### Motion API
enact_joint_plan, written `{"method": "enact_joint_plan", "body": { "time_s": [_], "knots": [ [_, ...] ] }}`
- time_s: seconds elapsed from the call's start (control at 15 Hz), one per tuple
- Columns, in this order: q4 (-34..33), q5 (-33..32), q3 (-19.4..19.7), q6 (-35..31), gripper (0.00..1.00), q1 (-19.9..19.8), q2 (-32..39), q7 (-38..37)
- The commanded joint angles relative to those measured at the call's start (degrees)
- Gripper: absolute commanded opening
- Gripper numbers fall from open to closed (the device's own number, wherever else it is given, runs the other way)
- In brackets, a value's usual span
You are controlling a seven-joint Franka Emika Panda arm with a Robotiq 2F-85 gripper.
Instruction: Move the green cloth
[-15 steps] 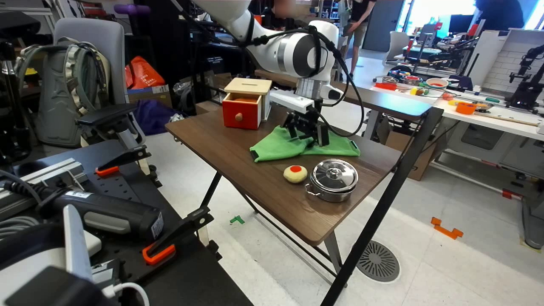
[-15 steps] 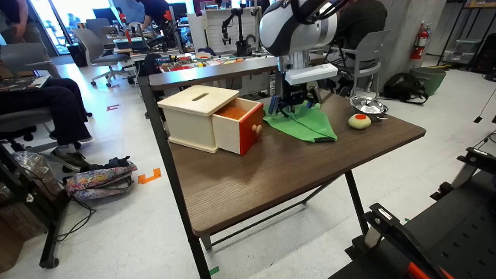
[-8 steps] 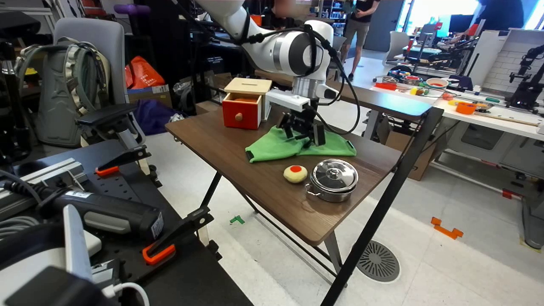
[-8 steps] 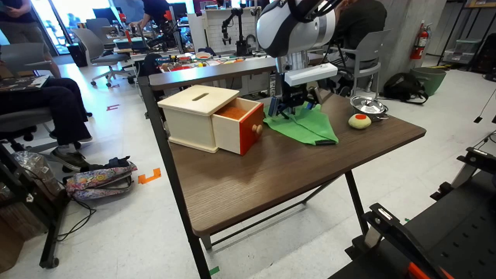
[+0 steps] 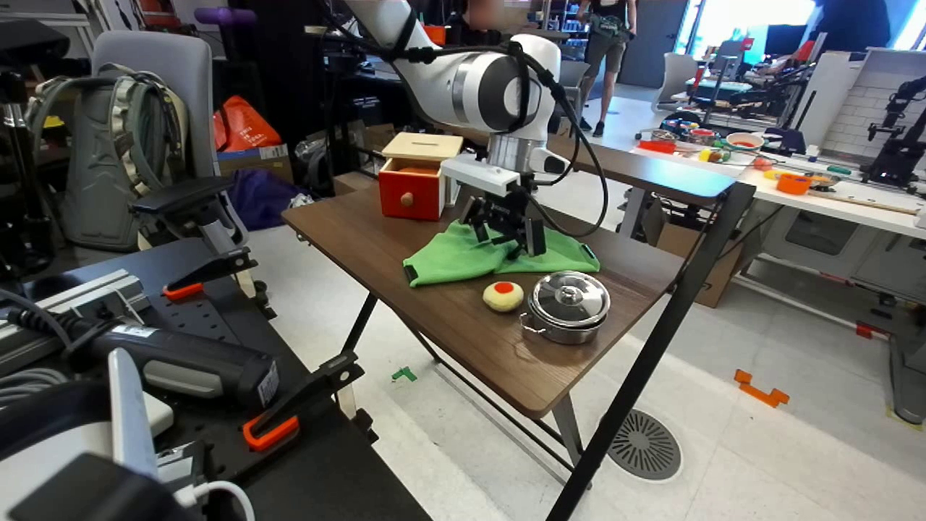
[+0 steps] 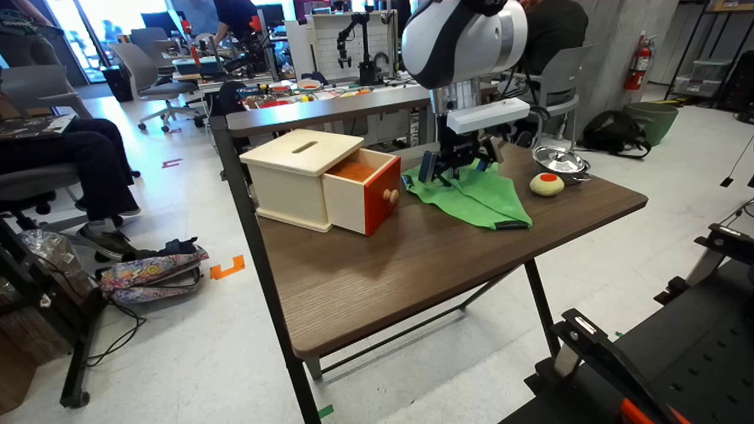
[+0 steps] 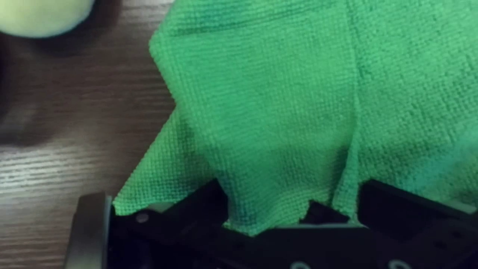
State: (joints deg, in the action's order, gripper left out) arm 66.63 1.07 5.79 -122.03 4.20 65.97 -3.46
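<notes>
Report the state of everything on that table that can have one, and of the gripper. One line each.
Green cloth: lying rumpled, with folds, on the table
Red-fronted drawer: pulled partway out of its wooden box
Metal pot: lid on; how snugly it sits, unclear
Gripper: open, low at the cloth; contact unclear

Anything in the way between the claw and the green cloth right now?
Nothing visible: in both exterior views the claw is down at the green cloth. The round yellow item and lidded metal pot sit off the cloth, not between.
</notes>
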Motion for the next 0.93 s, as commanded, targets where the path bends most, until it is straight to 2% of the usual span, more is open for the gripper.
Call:
{"method": "enact_joint_plan", "body": {
  "time_s": [0.0,0.6,0.87],
  "knots": [
    [13.4,-2.3,-1.1,-6.4,1.00,-0.9,-5.8,2.2],
    [37.6,-3.2,-2.3,-18.9,1.00,-1.2,-19.7,2.7],
    [42.6,-2.4,-3.1,-18.5,1.00,-1.7,-23.8,2.4]
  ]
}}
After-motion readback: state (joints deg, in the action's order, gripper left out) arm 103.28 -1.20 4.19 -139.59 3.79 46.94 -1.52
